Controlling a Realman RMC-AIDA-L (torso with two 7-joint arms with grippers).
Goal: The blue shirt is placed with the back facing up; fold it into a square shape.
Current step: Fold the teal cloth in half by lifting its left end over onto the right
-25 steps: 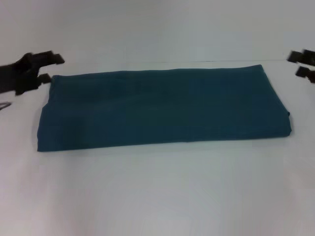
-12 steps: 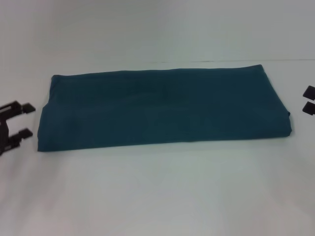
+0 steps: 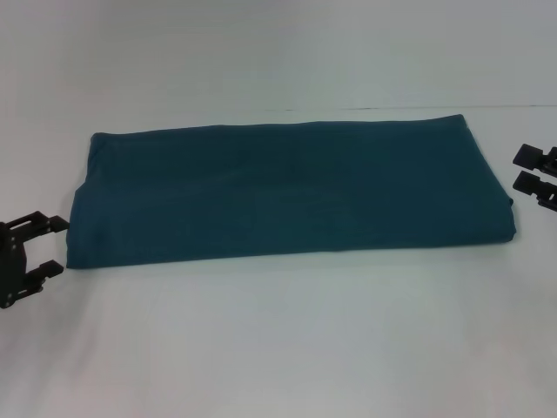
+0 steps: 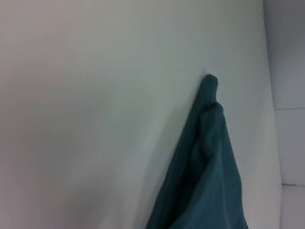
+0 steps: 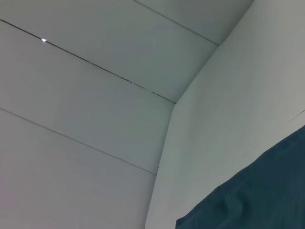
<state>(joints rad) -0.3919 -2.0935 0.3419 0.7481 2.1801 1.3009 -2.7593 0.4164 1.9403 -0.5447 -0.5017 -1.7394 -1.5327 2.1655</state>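
The blue shirt (image 3: 291, 192) lies on the white table, folded into a long flat rectangle with no lettering showing. My left gripper (image 3: 54, 246) hangs open just off the shirt's near left corner, holding nothing. Off the shirt's right edge, my right gripper (image 3: 526, 168) is open too and apart from the cloth. A folded corner of the shirt (image 4: 209, 162) shows in the left wrist view. An edge of the shirt (image 5: 257, 195) shows in the right wrist view.
The white table (image 3: 287, 348) runs out in front of the shirt and on both sides of it. A white wall (image 3: 278, 52) rises behind the table's far edge.
My left gripper has come down from the shirt's far left corner to its near left corner. My right gripper came nearer from the far right, left the view partly, and now reaches back in.
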